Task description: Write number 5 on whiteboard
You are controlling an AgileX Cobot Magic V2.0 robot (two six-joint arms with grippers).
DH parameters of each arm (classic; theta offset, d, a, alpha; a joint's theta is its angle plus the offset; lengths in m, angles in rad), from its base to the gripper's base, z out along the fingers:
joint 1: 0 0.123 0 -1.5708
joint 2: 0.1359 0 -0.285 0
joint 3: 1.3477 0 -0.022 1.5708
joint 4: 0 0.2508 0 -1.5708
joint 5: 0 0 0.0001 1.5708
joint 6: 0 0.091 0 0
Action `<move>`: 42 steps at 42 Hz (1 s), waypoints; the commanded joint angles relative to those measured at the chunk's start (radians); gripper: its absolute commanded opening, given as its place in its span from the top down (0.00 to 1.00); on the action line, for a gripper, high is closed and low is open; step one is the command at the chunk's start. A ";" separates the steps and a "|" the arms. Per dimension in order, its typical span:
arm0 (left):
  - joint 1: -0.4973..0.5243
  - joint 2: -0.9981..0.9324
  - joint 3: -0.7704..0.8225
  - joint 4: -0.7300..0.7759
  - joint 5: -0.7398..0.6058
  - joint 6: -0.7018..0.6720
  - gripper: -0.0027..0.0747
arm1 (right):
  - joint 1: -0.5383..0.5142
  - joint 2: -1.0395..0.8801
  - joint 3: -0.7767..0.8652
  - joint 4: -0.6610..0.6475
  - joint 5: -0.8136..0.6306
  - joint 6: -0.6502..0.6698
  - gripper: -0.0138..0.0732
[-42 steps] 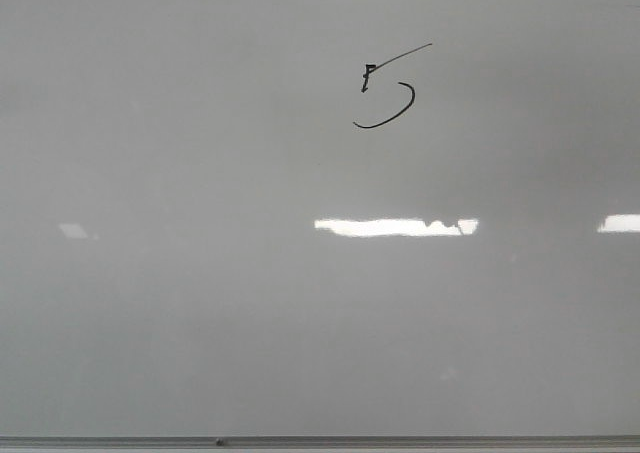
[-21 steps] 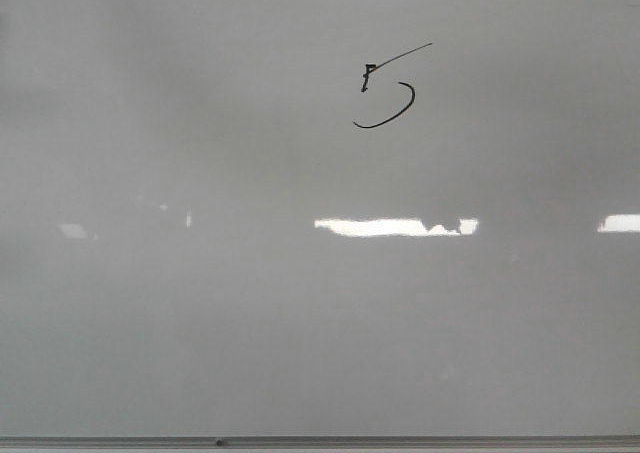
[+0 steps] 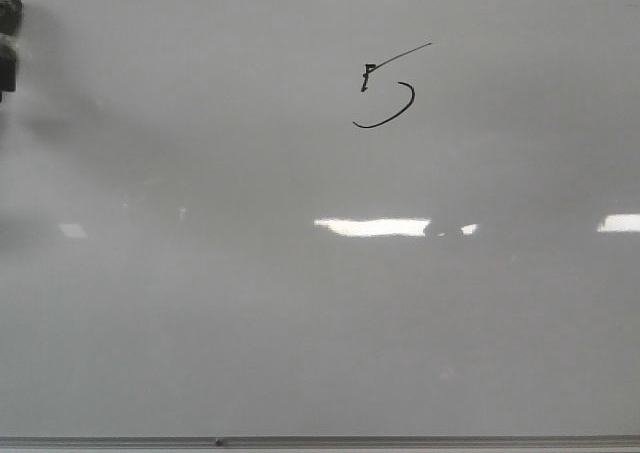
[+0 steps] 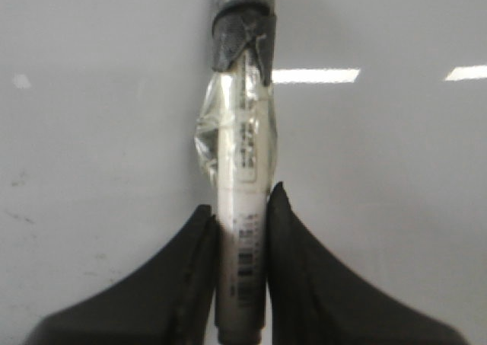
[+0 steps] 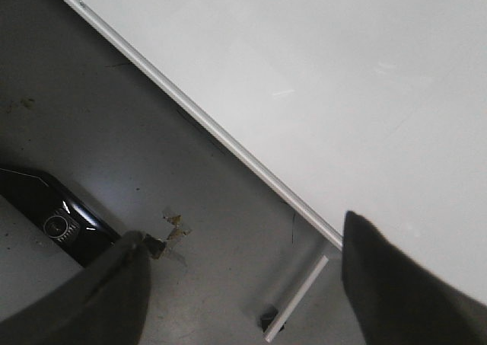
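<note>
The whiteboard [image 3: 300, 303] fills the front view, glossy and pale grey, its thin metal edge strip running along the bottom; its other edges are cut off by the frame. Bright reflections lie across its middle band and at the very top. In the right wrist view the board's edge strip crosses diagonally, with a dark grey floor [image 5: 114, 132] beyond it and a black device [image 5: 53, 223] partly hidden behind a finger; what the device is cannot be made out.

The 5 [image 3: 388, 88] sits on the upper part of the board, right of centre: a short upright stroke, a long thin top line slanting up to the right, and an open curved belly below. The junction of upright and top line is smudged and hard to read.

A dark shape [image 3: 8, 43] shows at the far left edge of the front view, mostly cut off and blurred.

The left pincer [image 4: 242, 231] is clamped on a marker [image 4: 240, 170], its barrel wrapped in clear tape, a dark band near the far end, and the tip out of frame.

The right pincer [image 5: 243, 284] stands wide apart with nothing between its fingers, over the board's edge.
</note>
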State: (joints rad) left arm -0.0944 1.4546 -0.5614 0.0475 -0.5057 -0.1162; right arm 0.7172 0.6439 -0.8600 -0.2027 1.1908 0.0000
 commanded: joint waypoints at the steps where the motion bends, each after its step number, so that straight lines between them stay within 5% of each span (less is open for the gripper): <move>1: 0.002 -0.017 -0.026 -0.005 -0.067 -0.008 0.57 | -0.005 0.001 -0.023 -0.020 -0.058 0.000 0.21; 4: 0.002 -0.023 -0.028 -0.005 -0.067 -0.008 0.48 | -0.005 0.001 -0.023 -0.020 -0.059 0.000 0.21; 18: 0.002 -0.180 -0.047 0.014 0.131 0.000 0.48 | -0.005 -0.013 -0.046 -0.094 0.016 0.106 0.21; 30: -0.114 -0.385 -0.307 0.137 0.855 0.000 0.48 | -0.005 -0.131 -0.061 -0.117 0.023 0.190 0.21; 42: -0.384 -0.502 -0.432 0.123 1.220 0.000 0.48 | -0.005 -0.189 -0.061 -0.072 -0.008 0.190 0.21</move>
State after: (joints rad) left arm -0.4026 1.0054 -0.9494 0.1751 0.6863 -0.1162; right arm 0.7172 0.4524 -0.8911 -0.2682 1.2577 0.1879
